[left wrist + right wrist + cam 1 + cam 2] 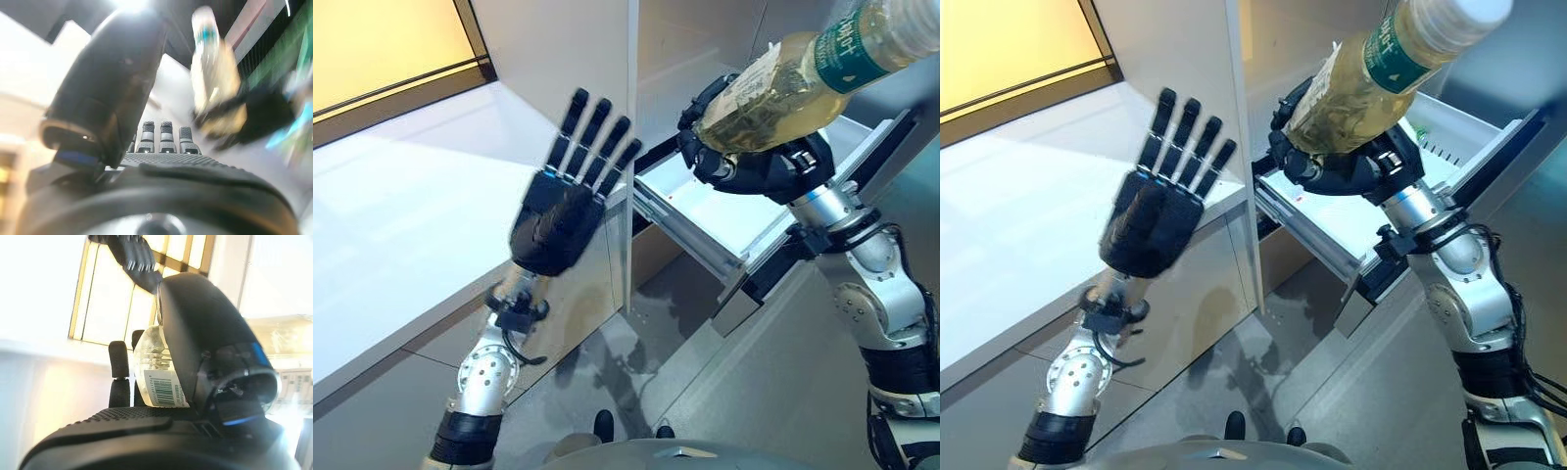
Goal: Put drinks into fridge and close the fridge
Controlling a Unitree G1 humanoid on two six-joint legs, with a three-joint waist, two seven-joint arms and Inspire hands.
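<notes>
My right hand [759,162] is shut on a clear bottle [803,73] of pale yellow drink with a green label. It holds the bottle tilted, cap towards me, above the open white fridge drawer. The bottle also shows in the right wrist view [156,367], between thumb and fingers, and in the left wrist view [210,78]. My left hand [568,201] is open with straight fingers, raised beside the front edge of the fridge's white side wall [631,117], holding nothing.
A white counter [401,206] runs along the left under a yellow-lit window [382,39]. The fridge drawer [822,166] stands open to the right. Grey floor lies below.
</notes>
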